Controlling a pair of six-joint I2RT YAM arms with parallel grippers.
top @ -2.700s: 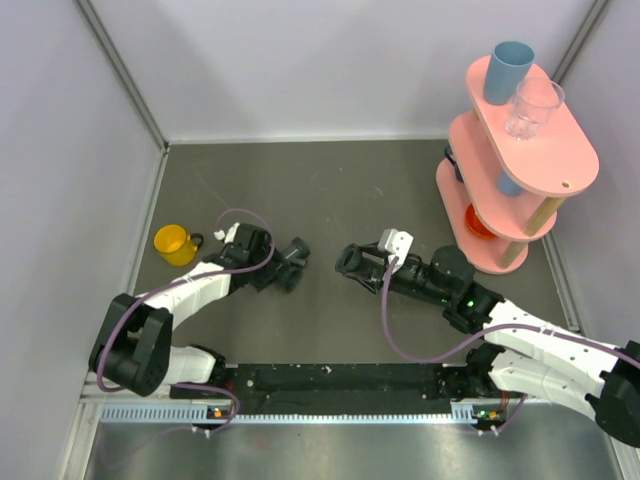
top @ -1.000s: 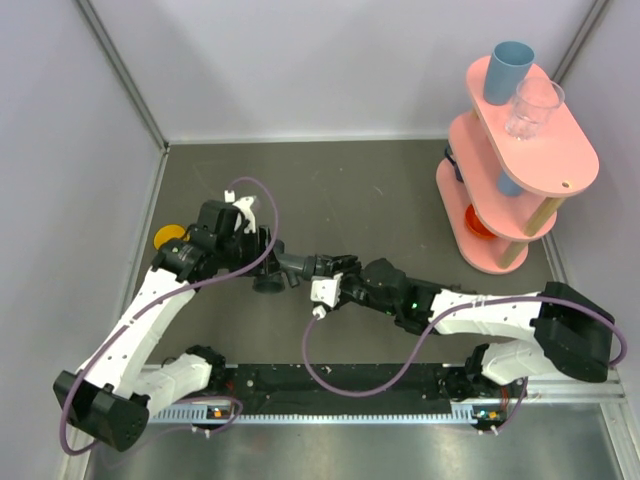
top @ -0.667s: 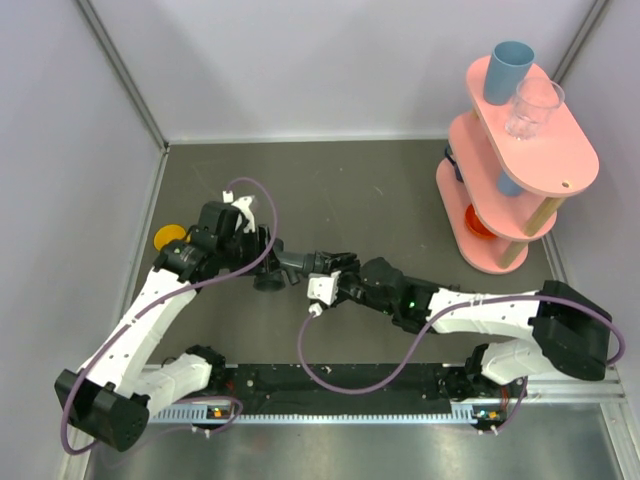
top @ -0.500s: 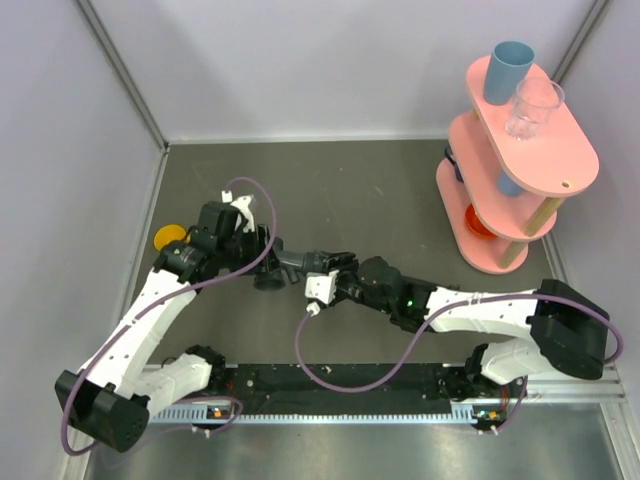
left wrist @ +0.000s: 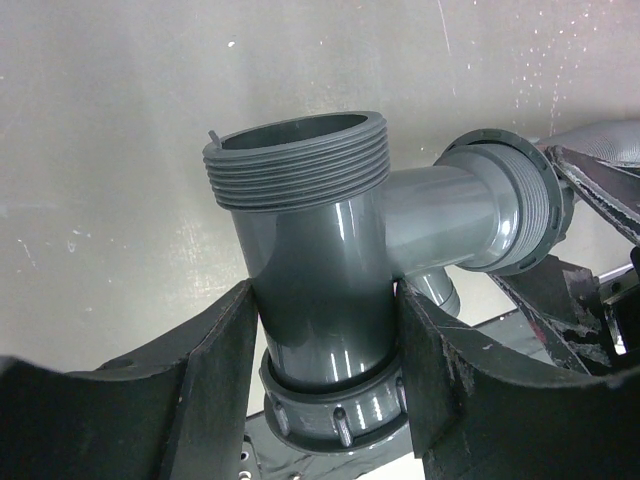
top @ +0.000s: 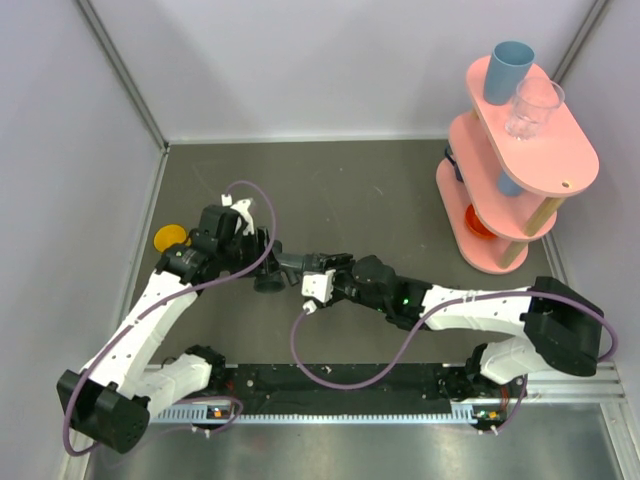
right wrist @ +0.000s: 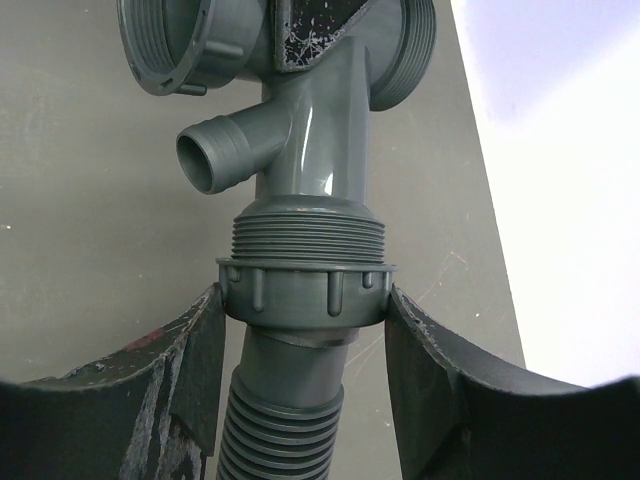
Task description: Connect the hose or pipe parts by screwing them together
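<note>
The dark grey branch fitting (left wrist: 325, 250) is upright between my left gripper's (left wrist: 325, 310) fingers, which are shut on its body. Its open threaded end (left wrist: 295, 165) points up. A side arm (left wrist: 505, 210) reaches toward the right gripper. In the right wrist view my right gripper (right wrist: 305, 300) is shut on the hose collar (right wrist: 305, 288), with the ribbed hose (right wrist: 285, 430) running down behind it. The collar sits on the fitting's thread (right wrist: 308, 235), and bare turns show above it. From above, both grippers (top: 262, 265) (top: 322, 270) meet at the fitting (top: 285, 268) mid-table.
A yellow cup (top: 167, 238) stands left of the left wrist. A pink tiered shelf (top: 525, 160) at the back right carries a blue cup (top: 508, 70) and a clear glass (top: 535, 105). Purple cables (top: 300, 345) loop off both arms. Walls close in the left, back and right sides.
Since the earliest frame the arms have brought the two parts together at mid-table. Over the last second the right wrist has edged left. The left gripper has closed since the earliest frame; the right grip is unchanged.
</note>
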